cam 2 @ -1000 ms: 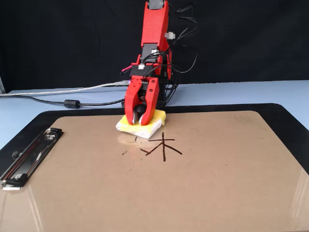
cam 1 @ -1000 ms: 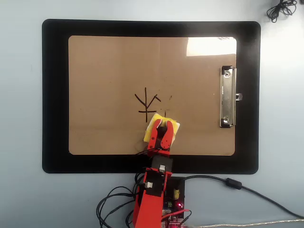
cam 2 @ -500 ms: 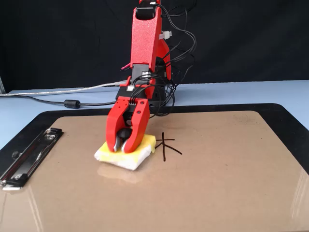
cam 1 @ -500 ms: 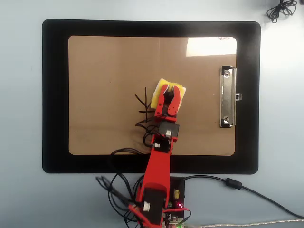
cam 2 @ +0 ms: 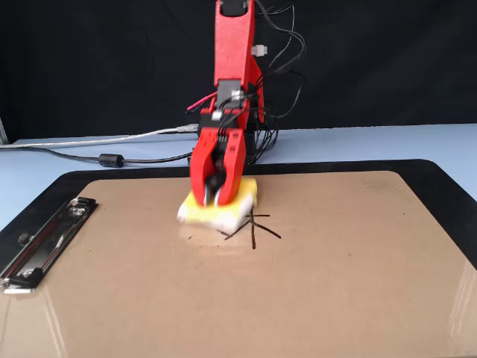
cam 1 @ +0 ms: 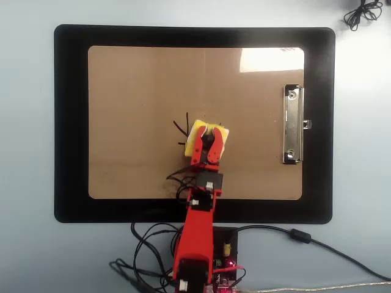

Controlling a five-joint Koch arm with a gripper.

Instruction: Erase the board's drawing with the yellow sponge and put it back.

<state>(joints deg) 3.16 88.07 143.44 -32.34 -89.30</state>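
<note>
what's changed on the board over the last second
The tool, shut on the sponge, swept from the board's near edge up past the drawing, then back onto its right half in the overhead view. The small marks right of the drawing are mostly gone; a faint speck is left in the fixed view. Board and clip have not moved.

Red arm stretched forward, claw (cam 1: 208, 132) pointing down, jaws clamped

Red tool (cam 1: 208, 135) over the yellow sponge (cam 1: 199, 133), white along its edge. Thin black drawing (cam 2: 253, 227) on the brown board (cam 1: 140, 91), silver clip (cam 1: 293, 125). Black mat (cam 1: 70, 122) beneath, pale blue worktop (cam 1: 27, 152), black cables (cam 1: 146, 244).
</note>
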